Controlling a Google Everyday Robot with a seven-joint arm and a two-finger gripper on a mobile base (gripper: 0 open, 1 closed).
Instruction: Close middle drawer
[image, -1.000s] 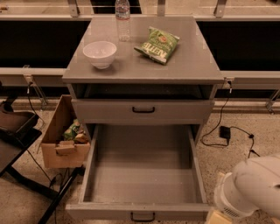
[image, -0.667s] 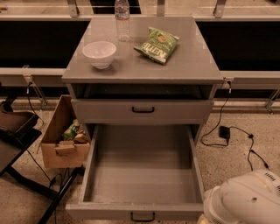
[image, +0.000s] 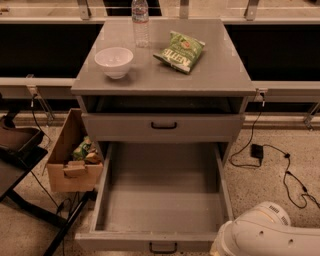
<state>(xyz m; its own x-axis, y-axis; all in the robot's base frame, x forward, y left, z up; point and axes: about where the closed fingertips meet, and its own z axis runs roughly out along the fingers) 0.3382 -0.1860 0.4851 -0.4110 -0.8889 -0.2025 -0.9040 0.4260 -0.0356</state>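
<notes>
The middle drawer (image: 162, 192) of the grey cabinet is pulled far out toward me. Its deep bare grey tray is open to view. Its flat front (image: 115, 242) lies at the bottom edge of the view, with the small black bar handle (image: 163, 247) at centre. The drawer above it (image: 163, 126) stands slightly out, with a dark gap over it. Only a white segment of my arm (image: 265, 235) shows, at the bottom right beside the open drawer's right front corner. My gripper is out of view.
On the cabinet top (image: 220, 75) stand a white bowl (image: 114, 61), a green chip bag (image: 180, 51) and a water bottle (image: 140, 22). A cardboard box (image: 70, 160) with items sits left of the drawer. A black stand (image: 20, 150) is at far left. Cables (image: 280, 165) lie on the floor at right.
The white arm has shifted left and a little lower along the bottom right, closer to the open drawer's front corner. The drawer has not moved.
</notes>
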